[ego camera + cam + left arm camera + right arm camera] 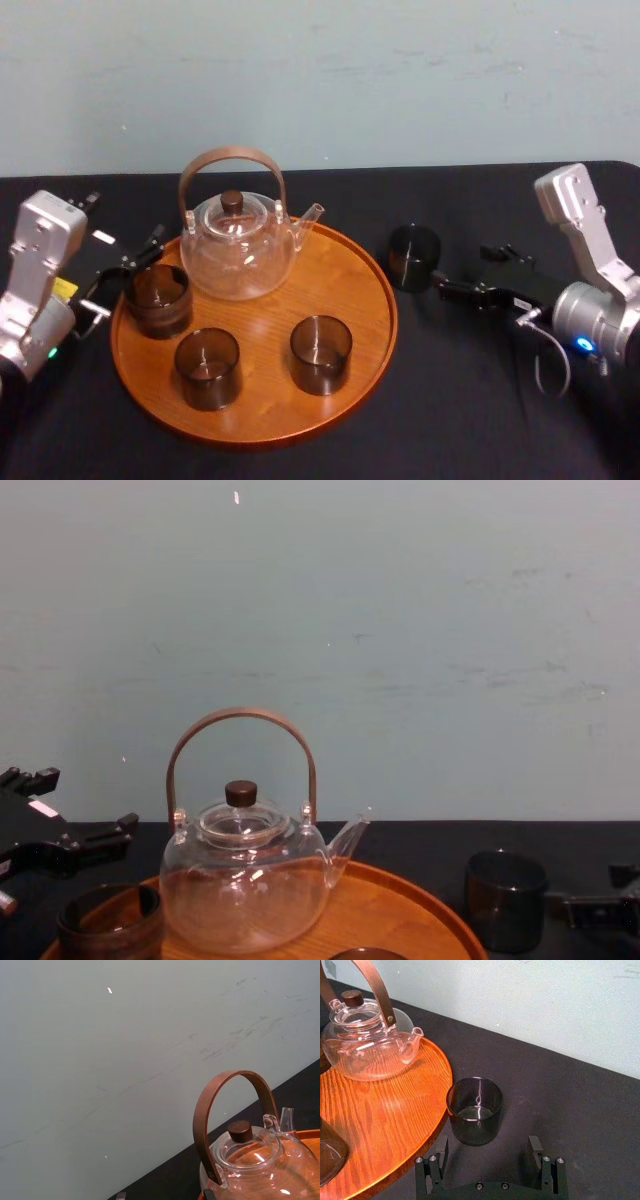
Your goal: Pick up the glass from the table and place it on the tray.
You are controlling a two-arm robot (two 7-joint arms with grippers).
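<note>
Fingers (145, 250) of left gripper (125, 272) spread, empty, at tray's (370, 330) left rim: clear of your work. Target glass (474, 1110) upright on table (580, 1110), just off tray's right rim. Right gripper (487, 1155) aimed at it, fingers wide, nothing held; you likely straddle it next, then lift over rim.

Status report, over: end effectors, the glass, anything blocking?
Right end effector open, right at glass on table beside tray. Left end effector at tray's left rim. No obstruction between them.
</note>
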